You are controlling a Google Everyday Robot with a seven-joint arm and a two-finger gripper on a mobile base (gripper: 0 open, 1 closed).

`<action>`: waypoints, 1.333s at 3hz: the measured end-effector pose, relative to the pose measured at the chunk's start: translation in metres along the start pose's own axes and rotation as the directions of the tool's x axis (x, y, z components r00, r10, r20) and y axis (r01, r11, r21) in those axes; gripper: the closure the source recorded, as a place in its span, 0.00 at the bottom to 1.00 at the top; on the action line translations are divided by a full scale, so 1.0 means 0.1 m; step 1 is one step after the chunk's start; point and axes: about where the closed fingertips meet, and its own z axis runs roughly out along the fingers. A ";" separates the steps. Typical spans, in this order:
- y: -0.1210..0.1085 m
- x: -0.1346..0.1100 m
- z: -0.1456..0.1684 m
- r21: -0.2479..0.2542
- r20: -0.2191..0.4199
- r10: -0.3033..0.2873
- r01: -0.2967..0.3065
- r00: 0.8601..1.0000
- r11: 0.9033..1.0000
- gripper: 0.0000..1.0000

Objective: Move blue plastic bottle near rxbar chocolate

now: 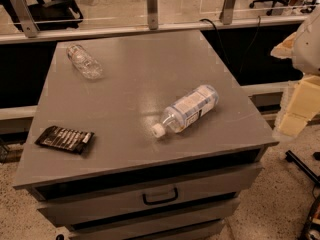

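The blue plastic bottle [190,109] lies on its side right of the middle of the grey cabinet top [135,74], with its white cap pointing toward the front left. The rxbar chocolate [65,139], a flat black wrapper with white lettering, lies near the front left corner. My gripper [294,118] shows as pale cream parts at the right edge of the view, off the cabinet and to the right of the bottle, touching nothing.
A smaller clear, label-less bottle [84,61] lies at the back left of the top. The cabinet has drawers with a dark handle [160,196] in front. A rail with metal posts [152,6] runs behind. A black chair base [300,164] stands on the floor at right.
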 end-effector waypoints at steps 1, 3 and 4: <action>0.00 0.00 0.00 0.000 0.000 0.000 0.000 1.000 1.000 0.00; -0.15 -0.24 0.08 0.059 0.048 -0.118 0.115 0.992 0.992 0.00; -0.30 -0.45 0.20 0.079 0.066 -0.236 0.230 0.970 0.970 0.00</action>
